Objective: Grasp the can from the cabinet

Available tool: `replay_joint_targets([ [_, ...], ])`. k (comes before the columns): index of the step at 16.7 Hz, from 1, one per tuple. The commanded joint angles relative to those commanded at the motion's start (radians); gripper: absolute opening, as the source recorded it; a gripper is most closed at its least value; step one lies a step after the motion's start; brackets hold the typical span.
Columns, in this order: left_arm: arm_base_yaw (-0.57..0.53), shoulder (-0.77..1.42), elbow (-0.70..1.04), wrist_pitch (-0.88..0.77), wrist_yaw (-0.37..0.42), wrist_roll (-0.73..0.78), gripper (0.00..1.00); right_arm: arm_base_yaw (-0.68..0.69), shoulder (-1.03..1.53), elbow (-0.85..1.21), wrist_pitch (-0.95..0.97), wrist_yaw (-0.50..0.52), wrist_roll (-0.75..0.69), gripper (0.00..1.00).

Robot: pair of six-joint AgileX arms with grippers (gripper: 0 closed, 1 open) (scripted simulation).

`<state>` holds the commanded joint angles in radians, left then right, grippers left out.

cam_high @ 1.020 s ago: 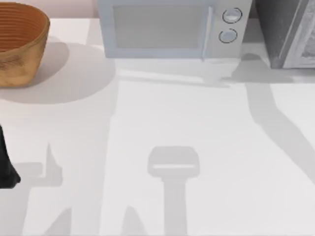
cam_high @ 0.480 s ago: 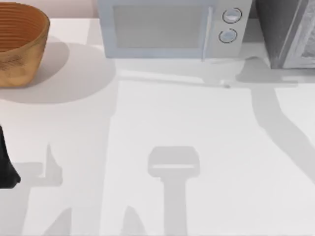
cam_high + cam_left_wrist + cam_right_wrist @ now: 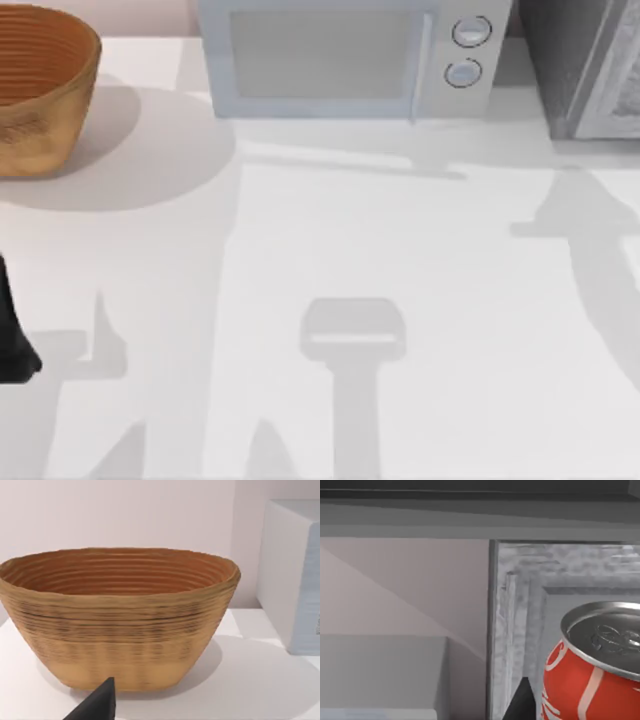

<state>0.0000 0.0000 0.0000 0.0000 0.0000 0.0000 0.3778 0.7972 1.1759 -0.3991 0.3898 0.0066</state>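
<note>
Right pincer (image 3: 526, 707): just one dark finger (image 3: 522, 705) to see, close beside the red cola can (image 3: 592, 670), maybe touching it. Cannot tell if closed on the can or still open. Behind the can, the grey panelled wall of the cabinet (image 3: 520, 605), so probably the can is still at the cabinet, upright.

On the worktop (image 3: 300, 250), a change within the last second: the right arm's shadow (image 3: 585, 215) is no longer reaching the foot of the cabinet, lies now more to the front and right. Likely means drawing back from the cabinet, with or without the can; not possible to confirm.

Left pincer (image 3: 97, 705) parked at the left edge, facing the wicker basket (image 3: 120, 615), not moved. Microwave (image 3: 340, 60) untouched.
</note>
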Motion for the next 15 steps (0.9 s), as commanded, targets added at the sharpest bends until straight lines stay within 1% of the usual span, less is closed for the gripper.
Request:
replay_joint_targets([
  [6, 0.0, 0.0, 0.0, 0.0, 0.0, 0.0, 1.0, -0.181, -0.395, -0.599, 0.196, -0.187, -0.002, 0.0],
  [9, 0.0, 0.0, 0.0, 0.0, 0.0, 0.0, 1.0, -0.265, -0.568, -0.867, 0.285, -0.274, -0.003, 0.0],
  [12, 0.0, 0.0, 0.0, 0.0, 0.0, 0.0, 1.0, -0.333, -0.705, -1.062, 0.354, -0.343, -0.005, 0.0],
  [15, 0.0, 0.0, 0.0, 0.0, 0.0, 0.0, 1.0, -0.372, -0.785, -1.162, 0.393, -0.384, -0.006, 0.0],
])
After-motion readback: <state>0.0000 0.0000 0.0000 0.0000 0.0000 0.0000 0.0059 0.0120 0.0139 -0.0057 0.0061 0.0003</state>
